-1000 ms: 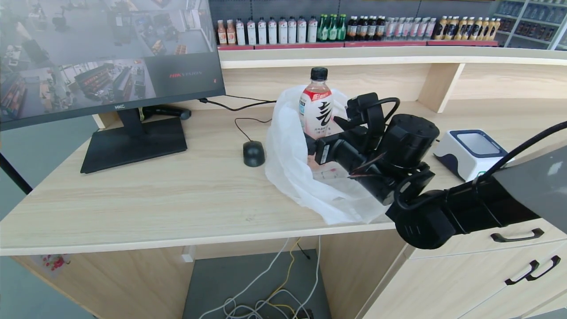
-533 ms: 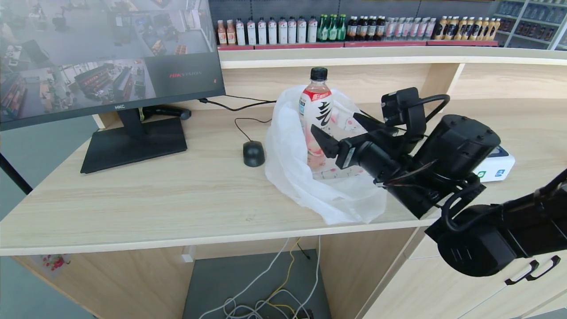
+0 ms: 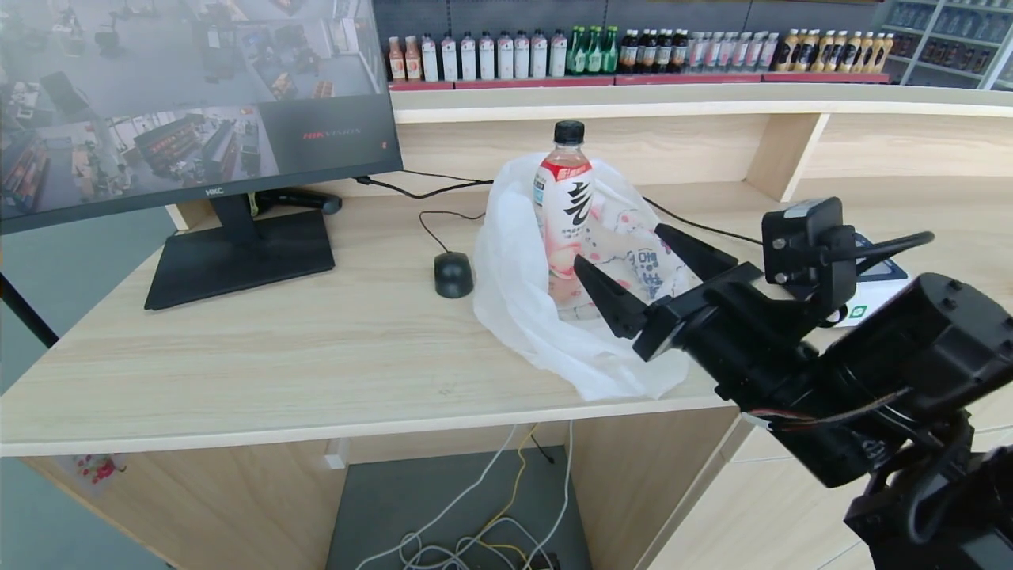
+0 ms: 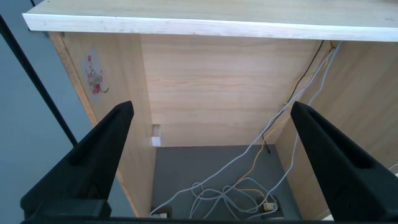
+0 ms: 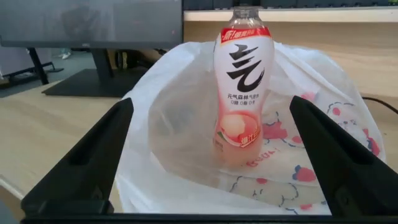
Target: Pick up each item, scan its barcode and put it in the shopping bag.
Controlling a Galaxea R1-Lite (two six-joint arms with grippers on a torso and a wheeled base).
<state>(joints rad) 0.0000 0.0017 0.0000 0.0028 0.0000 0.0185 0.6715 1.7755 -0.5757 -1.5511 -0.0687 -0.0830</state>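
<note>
Bottle first: a clear plastic drink bottle with a black cap [image 3: 563,214] stands upright inside the crinkly white plastic shopping bag [image 3: 522,317], which sits open on the pale wooden counter [image 3: 277,340]. The right wrist view shows its label up close, with a red band at the top, a big black brush mark on white, small dark print, and a picture of a round peach over the pink drink. Low in the bag beside the bottle is something white with pink and red drawings [image 5: 280,158], and I cannot tell if it is a pack or part of the bag. The black right gripper [image 3: 623,247] hangs near the bag with its two pointed fingers spread wide, holding nothing. The head view takes in the big dark monitor [image 3: 190,95], a black mouse [image 3: 453,274] just beside the bag, a white box scanner [image 3: 890,285] partly behind the right arm, and a far shelf of drink bottles [image 3: 633,51]. The left wrist view looks under the counter, where the left gripper [image 4: 211,106] is spread wide and empty above loose white and yellow cables [image 4: 230,186].
</note>
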